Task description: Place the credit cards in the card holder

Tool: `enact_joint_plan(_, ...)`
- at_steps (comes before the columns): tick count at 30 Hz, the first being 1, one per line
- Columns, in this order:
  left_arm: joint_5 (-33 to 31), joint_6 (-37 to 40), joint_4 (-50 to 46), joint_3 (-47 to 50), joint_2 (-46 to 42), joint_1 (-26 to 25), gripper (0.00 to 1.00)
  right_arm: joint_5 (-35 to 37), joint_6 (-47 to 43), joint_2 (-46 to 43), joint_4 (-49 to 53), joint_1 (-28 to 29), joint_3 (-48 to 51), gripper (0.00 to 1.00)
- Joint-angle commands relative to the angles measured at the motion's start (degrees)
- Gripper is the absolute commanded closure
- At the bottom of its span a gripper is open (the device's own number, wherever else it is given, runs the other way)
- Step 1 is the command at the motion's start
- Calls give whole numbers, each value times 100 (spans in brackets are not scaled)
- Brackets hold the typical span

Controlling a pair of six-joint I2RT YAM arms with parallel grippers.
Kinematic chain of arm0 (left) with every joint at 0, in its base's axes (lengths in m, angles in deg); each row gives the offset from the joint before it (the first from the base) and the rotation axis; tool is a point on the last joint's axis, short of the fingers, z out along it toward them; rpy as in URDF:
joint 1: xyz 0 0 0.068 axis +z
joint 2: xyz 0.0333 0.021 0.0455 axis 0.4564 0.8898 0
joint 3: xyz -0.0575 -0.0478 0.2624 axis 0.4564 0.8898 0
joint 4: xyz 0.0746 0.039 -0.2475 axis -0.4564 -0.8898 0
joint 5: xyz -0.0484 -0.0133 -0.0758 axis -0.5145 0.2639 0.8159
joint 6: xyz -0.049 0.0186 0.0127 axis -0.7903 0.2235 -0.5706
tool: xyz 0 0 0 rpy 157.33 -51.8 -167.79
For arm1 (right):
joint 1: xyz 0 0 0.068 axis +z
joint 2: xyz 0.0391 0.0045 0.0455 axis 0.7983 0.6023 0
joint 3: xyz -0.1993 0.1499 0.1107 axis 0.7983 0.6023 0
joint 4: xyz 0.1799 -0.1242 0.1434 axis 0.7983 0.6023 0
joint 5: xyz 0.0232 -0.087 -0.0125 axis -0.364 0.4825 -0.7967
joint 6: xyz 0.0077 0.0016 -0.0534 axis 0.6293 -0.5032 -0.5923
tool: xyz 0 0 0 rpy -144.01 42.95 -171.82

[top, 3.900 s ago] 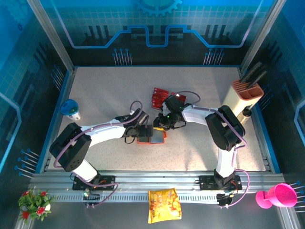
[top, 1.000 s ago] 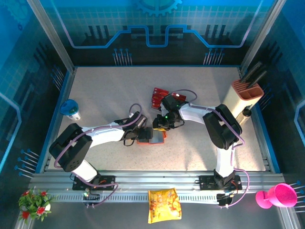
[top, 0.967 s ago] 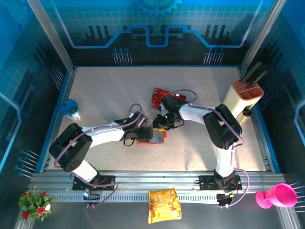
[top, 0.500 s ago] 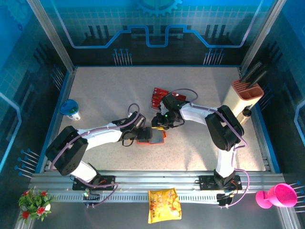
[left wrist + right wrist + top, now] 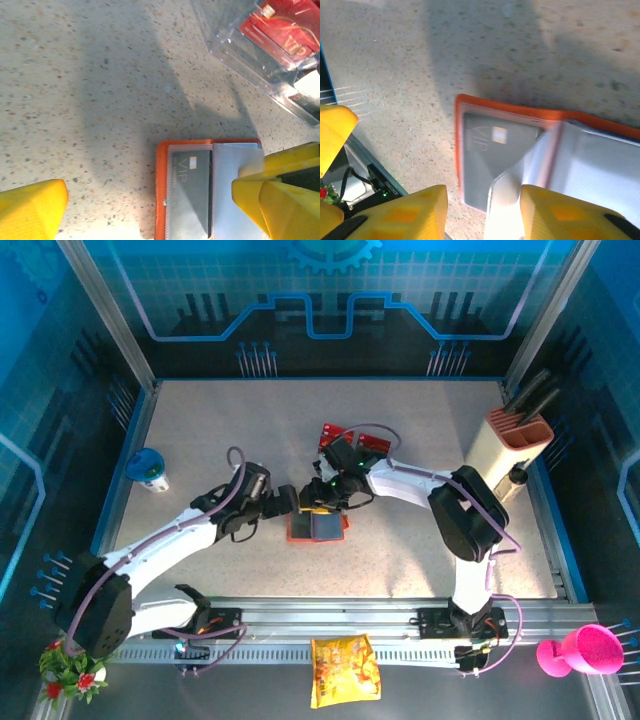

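Card holder [image 5: 318, 528] found lying open and flat on the surface [image 5: 220, 430], near its centre and between the two hands. A grey VIP card [image 5: 190, 185] sits under the clear window pocket on one half. A pale inner leaf [image 5: 580, 165] on the other half is raised clear of it. Left hand [image 5: 150, 192] is spread wide and holds nothing; one finger stands off on bare surface and the other lies over the leaf side of the holder, though contact cannot be confirmed. Right hand [image 5: 482, 197] hovers low over the holder with its fingers parted. The leaf's edge lies in the gap against one finger, and no clamping is evident. Red credit cards [image 5: 345, 437] sit in a clear rack [image 5: 240, 55] just beyond the holder, untouched by either hand. Assessment: work is at the pocket-opening stage, with most cards yet to be loaded. The next move calls for the right hand to take one red card from the rack by its edge. It must then be fed squarely into a pocket mouth while the left hand steadies the holder against sliding.
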Motion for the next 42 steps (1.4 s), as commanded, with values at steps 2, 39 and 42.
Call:
enact_joint_plan(2,28,-88,-298,223,-335,167,1,36,212,378,-46,239,-371,52)
enact_joint_plan(39,438,-248,16,50,209,198,1,1015,-940,-1176,1494,-941,510,49)
enact_joint_plan(42,459,-231,47,-131,454,192,1,1439,-1339,-1102,1944,-937,519,49)
